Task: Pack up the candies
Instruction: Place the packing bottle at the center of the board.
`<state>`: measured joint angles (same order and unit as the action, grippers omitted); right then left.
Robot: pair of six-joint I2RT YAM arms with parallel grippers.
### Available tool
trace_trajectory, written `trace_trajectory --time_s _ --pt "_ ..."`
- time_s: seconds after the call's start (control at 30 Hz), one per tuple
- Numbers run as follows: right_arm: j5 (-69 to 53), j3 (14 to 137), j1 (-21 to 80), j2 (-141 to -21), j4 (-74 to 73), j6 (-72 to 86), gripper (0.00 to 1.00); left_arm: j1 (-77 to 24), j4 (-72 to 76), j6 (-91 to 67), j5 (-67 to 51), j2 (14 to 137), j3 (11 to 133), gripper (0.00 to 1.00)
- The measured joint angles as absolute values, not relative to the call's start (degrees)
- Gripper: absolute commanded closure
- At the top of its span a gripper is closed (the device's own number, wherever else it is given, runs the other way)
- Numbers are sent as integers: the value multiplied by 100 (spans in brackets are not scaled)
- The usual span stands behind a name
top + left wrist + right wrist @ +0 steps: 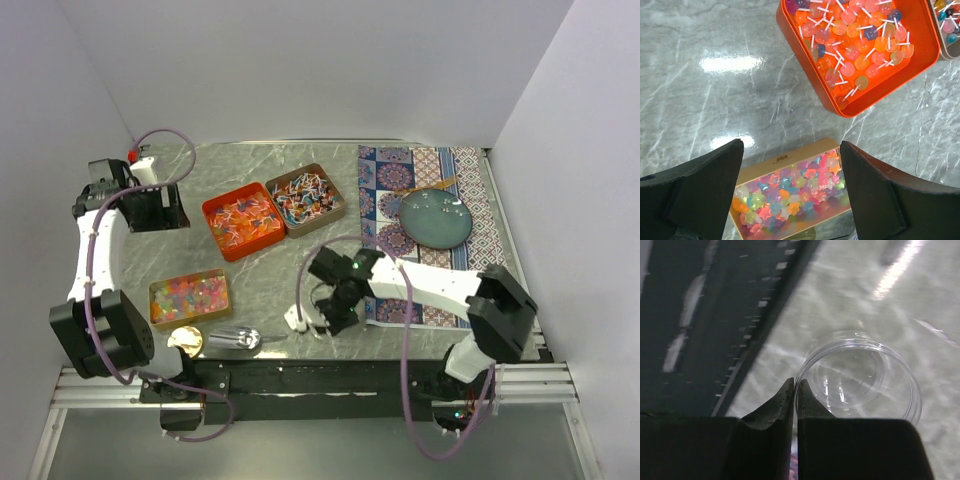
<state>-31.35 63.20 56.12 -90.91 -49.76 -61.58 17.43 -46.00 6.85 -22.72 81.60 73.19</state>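
Table [260, 285]: grey marble top, carrying everything; the arm bases are sitting at its 6 o'clock edge
Patterned mat [470, 190]: lying at 2 o'clock, with a teal plate [436, 217] on it, taking no part in this step
Orange tin [217, 234]: sitting at 11 o'clock, holding lollipops [850, 45]
Brown tin [333, 186]: touching the orange tin on its 3 o'clock side, holding lollipops
Gold tin [153, 305]: sitting at 8 o'clock, holding star candies [785, 195]
Left gripper [791, 147]: hanging above the gold tin with fingers spread wide, holding nothing
Right gripper [795, 390]: fingers pressed almost together, apparently pinching the thin rim of the clear cup
Scoop [235, 340]: silver, lying just at 4 o'clock of the gold tin, untouched
Clear cup [860, 375]: empty, held mouth up near the 6 o'clock edge, at 3 o'clock of the scoop
Step in hand, as judged: holding the cup by its rim
Doing it well: a one-wall pinch is likely to be letting the cup swing, so carrying it low, slow and level, and setting it down flat before releasing
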Motion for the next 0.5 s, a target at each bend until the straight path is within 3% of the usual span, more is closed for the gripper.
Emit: trace_trajectory --time_s 0.27,0.3,0.4,0.5 --pt "-3127 5417 5837 -8361 -4543 -5859 98 1743 -4713 781 -2211 7384 7011 14" --pt "-3118 5387 5837 -8361 -4484 -5837 78 1743 -4724 784 -2211 7310 6963 14" --pt "-3109 5334 5837 -8364 -4298 -5745 37 1743 -4737 788 -2220 7133 6783 14" --pt "-3107 5393 5835 -8381 -4303 -5719 33 1743 -4792 792 -2215 7087 6652 14"
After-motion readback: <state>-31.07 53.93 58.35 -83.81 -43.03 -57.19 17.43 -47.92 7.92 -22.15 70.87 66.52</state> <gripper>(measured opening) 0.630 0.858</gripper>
